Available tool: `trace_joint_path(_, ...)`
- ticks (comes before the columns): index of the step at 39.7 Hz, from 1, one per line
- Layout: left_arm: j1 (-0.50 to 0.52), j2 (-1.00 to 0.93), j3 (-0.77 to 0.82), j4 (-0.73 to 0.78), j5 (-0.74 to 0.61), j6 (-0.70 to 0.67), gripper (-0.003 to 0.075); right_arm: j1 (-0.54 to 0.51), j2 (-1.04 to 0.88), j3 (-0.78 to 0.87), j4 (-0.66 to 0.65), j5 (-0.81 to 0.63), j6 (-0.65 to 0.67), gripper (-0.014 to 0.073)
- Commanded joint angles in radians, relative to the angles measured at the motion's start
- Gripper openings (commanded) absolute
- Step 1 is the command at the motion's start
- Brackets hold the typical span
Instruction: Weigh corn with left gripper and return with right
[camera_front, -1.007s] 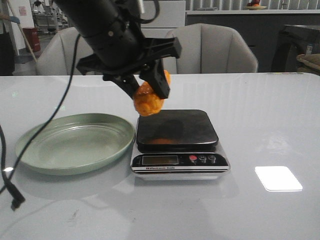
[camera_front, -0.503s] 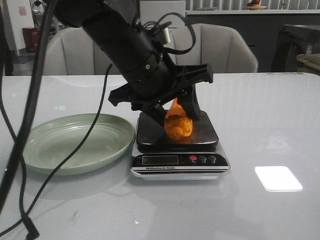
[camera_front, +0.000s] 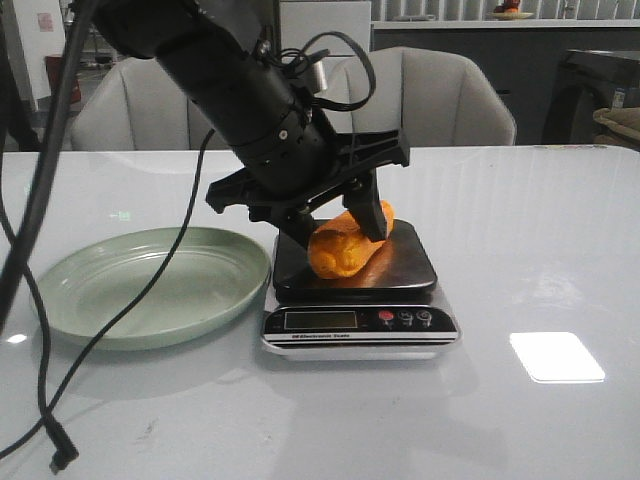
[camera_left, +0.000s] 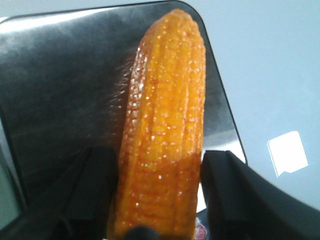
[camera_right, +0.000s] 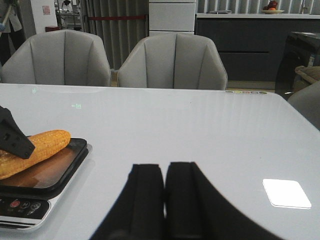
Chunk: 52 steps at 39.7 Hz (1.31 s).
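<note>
The corn (camera_front: 345, 248), an orange-yellow cob, lies on the black platform of the scale (camera_front: 405, 262), one end pointing back and right. It fills the left wrist view (camera_left: 165, 115) and shows at the left edge of the right wrist view (camera_right: 37, 149). My left gripper (camera_front: 340, 232) reaches down over the scale with its fingers (camera_left: 227, 190) on either side of the cob (camera_left: 160, 157); a thin gap shows beside one finger, so the jaws stand slightly open. My right gripper (camera_right: 164, 172) is shut and empty, high over the table to the right of the scale (camera_right: 50, 177).
A pale green plate (camera_front: 150, 285) sits on the table left of the scale. Black cables (camera_front: 40, 300) hang from the left arm in front of the plate. Grey chairs (camera_front: 440, 95) stand behind the table. The scale's display and buttons (camera_front: 400, 318) face the front.
The left gripper carried the corn from above the plate's right edge over to the scale and lowered it. The corn went from hanging upright to lying on the platform.
</note>
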Motion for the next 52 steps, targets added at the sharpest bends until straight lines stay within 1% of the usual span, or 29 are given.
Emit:
trace_joint_path(1,0.001,-0.086,-0.032,0.009,-0.033,-0.004,0.0402,-0.004,-0.021,0.012,-0.011,-0.083,-0.006,0.0165)
trace_joint_path(9,0.001,-0.157,-0.032,0.087,-0.024,-0.004,0.0402,-0.004,-0.021,0.012,-0.011,-0.083,-0.006,0.0165)
trace_joint_path(18,0.001,-0.21,-0.032,0.122,0.043,0.004,0.0402,-0.004,-0.021,0.012,-0.011,-0.083,-0.006,0.0165)
trace_joint_path(22,0.001,-0.26,-0.026,0.194,0.085,0.004,0.0402,-0.004,-0.021,0.012,-0.011,-0.083,-0.006,0.0165)
trace_joint_path(25,0.001,-0.314,0.001,0.202,0.077,0.004,0.0402,-0.004,-0.021,0.012,-0.011,-0.083,-0.006,0.0165)
trace_joint_path(31,0.001,-0.486,0.11,0.242,0.037,0.004,0.0402,-0.004,-0.021,0.012,-0.011,-0.083,-0.006,0.0165)
trace_joint_path(36,0.001,-0.644,0.208,0.289,0.032,0.004,0.0398,-0.004,-0.021,0.012,-0.011,-0.083,-0.006,0.0165)
trace_joint_path(44,0.001,-0.965,0.411,0.359,0.031,0.004,0.0395,-0.004,-0.021,0.012,-0.011,-0.083,-0.006,0.0165)
trace_joint_path(47,0.001,-1.119,0.502,0.391,0.022,0.004,0.0395,-0.004,-0.021,0.012,-0.011,-0.083,-0.006,0.0165)
trace_joint_path(48,0.001,-1.143,0.526,0.397,0.017,0.004,0.0395,-0.004,-0.021,0.012,-0.011,-0.083,-0.006,0.0165)
trace_joint_path(52,0.001,-1.339,0.648,0.418,-0.021,0.004,0.0395,-0.004,-0.02,0.012,-0.011,-0.083,-0.006,0.0165)
